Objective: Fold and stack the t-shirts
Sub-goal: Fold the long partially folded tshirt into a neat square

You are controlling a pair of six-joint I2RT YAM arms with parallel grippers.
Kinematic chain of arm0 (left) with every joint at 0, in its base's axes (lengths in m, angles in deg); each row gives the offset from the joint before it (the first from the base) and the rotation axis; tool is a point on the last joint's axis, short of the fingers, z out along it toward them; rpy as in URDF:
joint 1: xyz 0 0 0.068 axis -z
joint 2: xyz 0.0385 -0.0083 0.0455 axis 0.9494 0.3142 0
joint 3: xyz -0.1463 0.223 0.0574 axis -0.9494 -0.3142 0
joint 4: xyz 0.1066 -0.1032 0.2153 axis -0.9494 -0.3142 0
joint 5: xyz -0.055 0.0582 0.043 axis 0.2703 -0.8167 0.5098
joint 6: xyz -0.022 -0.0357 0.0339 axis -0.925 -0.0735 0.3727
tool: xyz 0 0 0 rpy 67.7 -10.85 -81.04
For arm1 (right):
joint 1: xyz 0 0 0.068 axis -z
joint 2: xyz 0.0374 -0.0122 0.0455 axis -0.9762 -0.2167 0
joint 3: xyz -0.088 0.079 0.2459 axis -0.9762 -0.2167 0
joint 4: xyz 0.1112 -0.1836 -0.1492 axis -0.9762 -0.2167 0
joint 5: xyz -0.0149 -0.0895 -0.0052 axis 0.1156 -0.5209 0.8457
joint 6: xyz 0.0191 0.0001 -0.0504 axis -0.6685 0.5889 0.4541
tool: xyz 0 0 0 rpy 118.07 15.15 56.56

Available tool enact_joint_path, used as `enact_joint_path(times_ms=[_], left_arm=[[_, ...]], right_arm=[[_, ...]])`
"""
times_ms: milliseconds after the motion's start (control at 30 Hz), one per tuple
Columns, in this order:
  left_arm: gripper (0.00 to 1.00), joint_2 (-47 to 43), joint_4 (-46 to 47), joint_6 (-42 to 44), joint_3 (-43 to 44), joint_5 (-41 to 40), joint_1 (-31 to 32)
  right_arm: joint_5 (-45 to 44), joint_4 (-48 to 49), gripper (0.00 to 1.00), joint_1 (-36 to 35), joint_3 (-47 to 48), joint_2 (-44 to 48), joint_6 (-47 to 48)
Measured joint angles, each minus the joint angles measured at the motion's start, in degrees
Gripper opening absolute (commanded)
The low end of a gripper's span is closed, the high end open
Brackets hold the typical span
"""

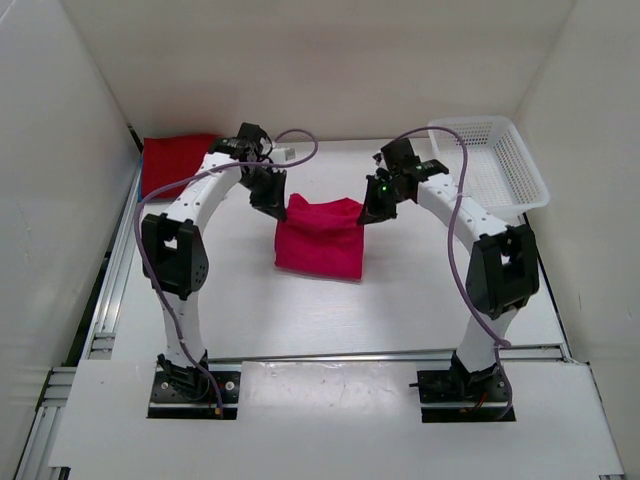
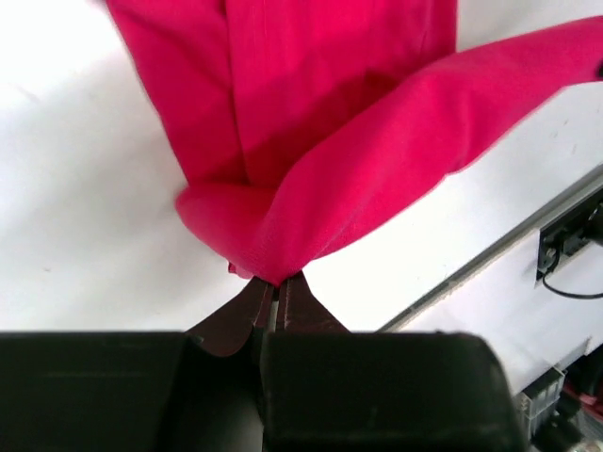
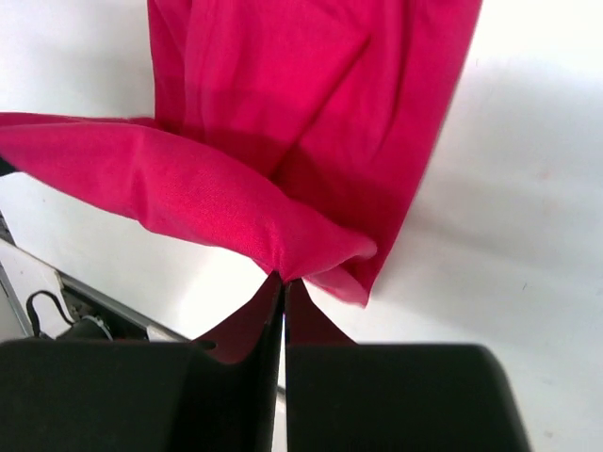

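A pink-magenta t-shirt (image 1: 320, 240) hangs mid-table, its far edge lifted between both arms and its lower part lying on the table. My left gripper (image 1: 279, 211) is shut on its far left corner, where the cloth (image 2: 311, 141) bunches at the fingertips. My right gripper (image 1: 366, 214) is shut on the far right corner, and the shirt (image 3: 301, 122) drapes away from the closed jaws. A dark red t-shirt (image 1: 172, 162) lies folded at the far left of the table. No blue shirt is in view.
A white mesh basket (image 1: 492, 160) stands at the far right corner. White walls close in the table on three sides. A metal rail (image 1: 110, 290) runs along the table's left edge, and the arm bases sit at the near edge.
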Motion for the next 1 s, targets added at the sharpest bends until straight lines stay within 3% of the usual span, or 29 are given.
enact_joint_path(times_ms=[233,667,767,800,833,900,967,1000], left_arm=[[0.11,5.5,1.4,0.2,10.1,-0.5,0.0],[0.11,19.0,3.7,0.1,15.1,-0.5,-2.1],[0.11,20.9,4.3,0.1,16.9,-0.5,-2.9],[0.13,21.5,4.5,0.1,17.7,-0.5,-3.2],[0.26,22.0,4.8,0.1,18.5,-0.5,-3.5],[0.44,22.9,5.8,0.3,19.6,-0.7,-4.1],[0.62,23.8,6.8,0.5,20.7,-1.1,-4.9],[0.62,24.2,7.3,0.5,21.4,-1.5,-5.4]], right_arm=[[1.8,-1.7,0.00,2.8,8.3,-5.6,1.1],[4.4,-1.3,0.00,6.7,15.6,-19.1,0.0],[5.9,-1.0,0.05,7.6,19.1,-22.8,-0.8],[6.4,-0.8,0.06,7.8,20.4,-24.1,-0.9],[6.9,-0.4,0.13,8.0,21.7,-25.4,-1.1],[7.2,0.6,0.16,8.4,22.8,-27.0,-1.6],[7.1,1.1,0.30,8.9,23.0,-27.9,-2.4],[7.1,1.4,0.35,9.1,23.0,-28.2,-2.7]])
